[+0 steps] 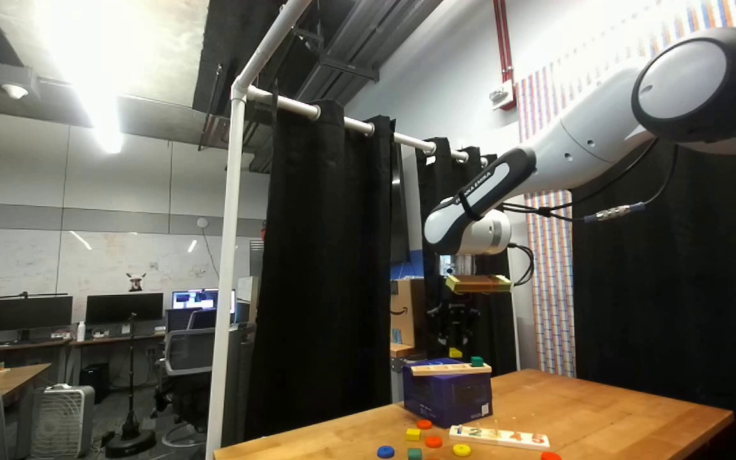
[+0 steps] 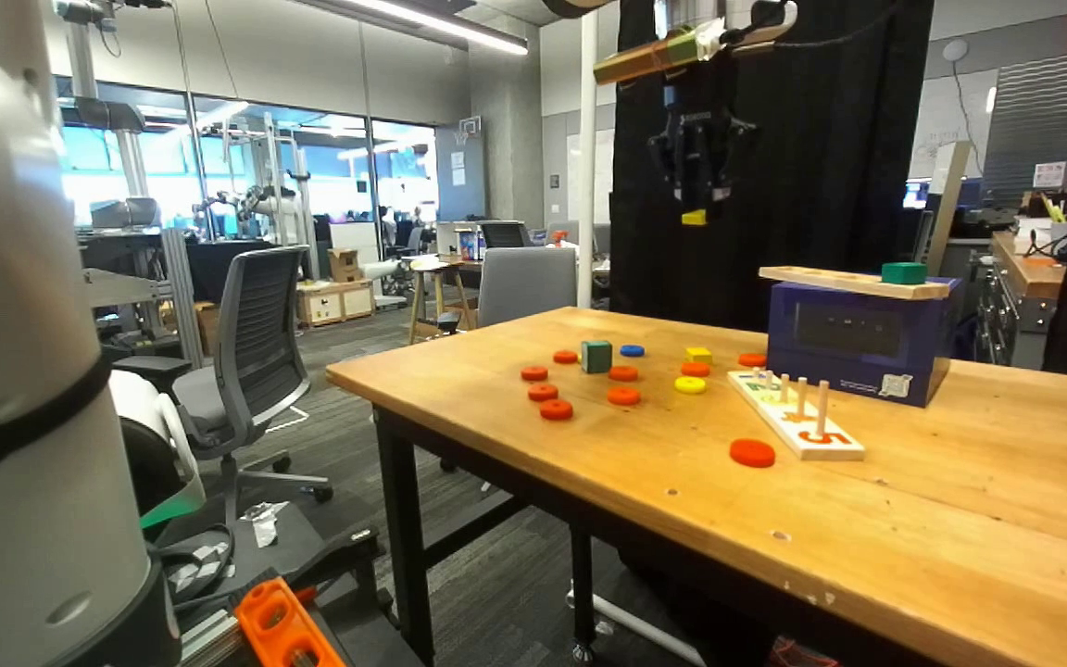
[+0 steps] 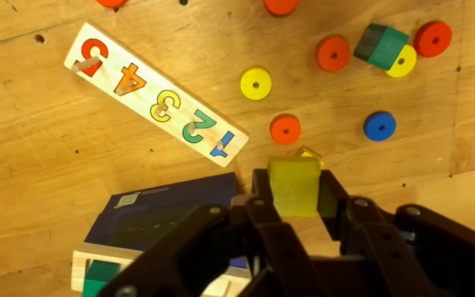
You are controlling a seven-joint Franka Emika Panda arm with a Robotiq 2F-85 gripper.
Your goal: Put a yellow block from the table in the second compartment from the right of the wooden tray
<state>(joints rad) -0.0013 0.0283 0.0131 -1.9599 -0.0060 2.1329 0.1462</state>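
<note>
My gripper (image 1: 455,340) is shut on a yellow block (image 3: 295,187), held high in the air between the fingertips. The held block also shows in both exterior views (image 1: 455,352) (image 2: 694,218). The wooden tray (image 2: 802,277) lies on top of a dark purple-blue box (image 2: 922,357), lower than the held block. A green block (image 2: 904,272) sits at one end of the tray. In the wrist view the tray (image 3: 78,270) is at the lower left, partly hidden by the gripper. Another yellow block (image 2: 698,355) lies on the table (image 2: 1006,482), mostly hidden behind the held block in the wrist view.
A number board with upright pegs (image 3: 149,88) lies beside the box. Several red discs (image 2: 623,396), a yellow disc (image 3: 255,83), a blue disc (image 3: 379,126) and a dark green block (image 2: 596,357) are on the table. Black curtains (image 1: 329,268) hang behind.
</note>
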